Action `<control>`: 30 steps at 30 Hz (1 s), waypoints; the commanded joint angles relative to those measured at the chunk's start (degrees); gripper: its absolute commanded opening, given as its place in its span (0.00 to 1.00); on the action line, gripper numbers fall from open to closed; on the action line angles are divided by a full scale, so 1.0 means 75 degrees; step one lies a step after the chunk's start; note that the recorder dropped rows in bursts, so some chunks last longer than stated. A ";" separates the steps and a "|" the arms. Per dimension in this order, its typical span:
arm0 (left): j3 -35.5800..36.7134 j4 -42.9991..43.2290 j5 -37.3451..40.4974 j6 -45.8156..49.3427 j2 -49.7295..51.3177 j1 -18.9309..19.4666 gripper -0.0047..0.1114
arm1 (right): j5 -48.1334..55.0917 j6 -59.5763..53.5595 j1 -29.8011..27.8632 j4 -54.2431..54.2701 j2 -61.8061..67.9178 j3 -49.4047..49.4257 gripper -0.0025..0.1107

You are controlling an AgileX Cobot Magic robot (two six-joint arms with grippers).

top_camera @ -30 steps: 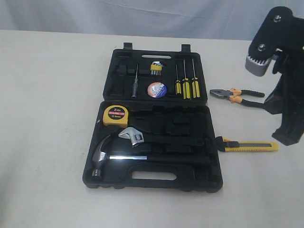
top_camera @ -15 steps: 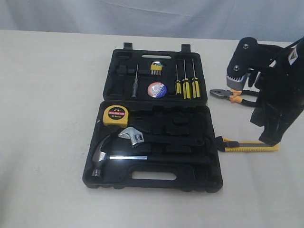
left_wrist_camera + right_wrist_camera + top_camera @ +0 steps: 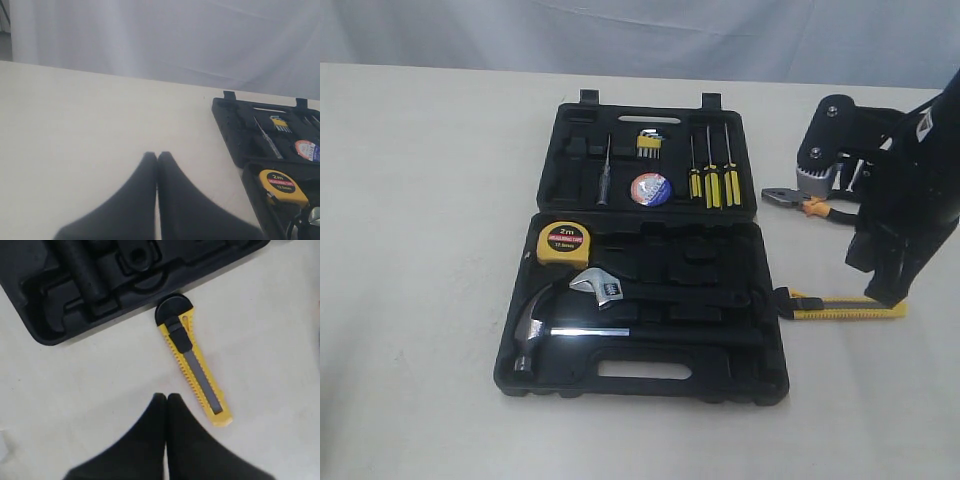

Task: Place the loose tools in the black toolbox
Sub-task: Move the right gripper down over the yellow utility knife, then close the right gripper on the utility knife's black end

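The right jaws are pressed shut with nothing between them. They hang over bare tabletop (image 3: 75, 405) just beside the blade end of the yellow-black utility knife (image 3: 195, 372). The knife lies flat on the tabletop, right of the near half of the black toolbox (image 3: 640, 385), its black butt just beside the case's right wall. Farther back, the pliers (image 3: 798, 199) lie on the tabletop to the right of the lid half, partly hidden behind the right arm (image 3: 900, 220).

The left jaws are also shut and empty, over the tabletop left of the toolbox.

Inside the case, the tape measure (image 3: 563, 243) sits at the near half's far-left corner and the tape roll (image 3: 650, 189) sits in the lid half, so the knife and pliers look like what is left. The step in hand appears to be the knife pickup.

The next move calls for opening the right jaws, shifting over to straddle the knife's narrow body across its width, and descending squarely. The knife is thin and lies flat, so a shallow grip may slip.
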 commanded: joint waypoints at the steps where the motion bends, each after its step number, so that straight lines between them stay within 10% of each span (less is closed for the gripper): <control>1: -0.0040 -0.0024 0.0006 0.0003 0.0031 -0.0044 0.04 | -0.0066 -0.0038 -0.0070 -0.0165 0.0068 0.0026 0.10; 12: -0.0040 -0.0024 0.0006 0.0003 0.0031 -0.0044 0.04 | -0.0066 -0.0097 -0.0070 -0.0165 0.0068 0.0026 0.60; 30: -0.0040 -0.0024 0.0006 0.0003 0.0031 -0.0044 0.04 | -0.0471 -0.0152 -0.0070 -0.0208 0.1000 0.0026 0.61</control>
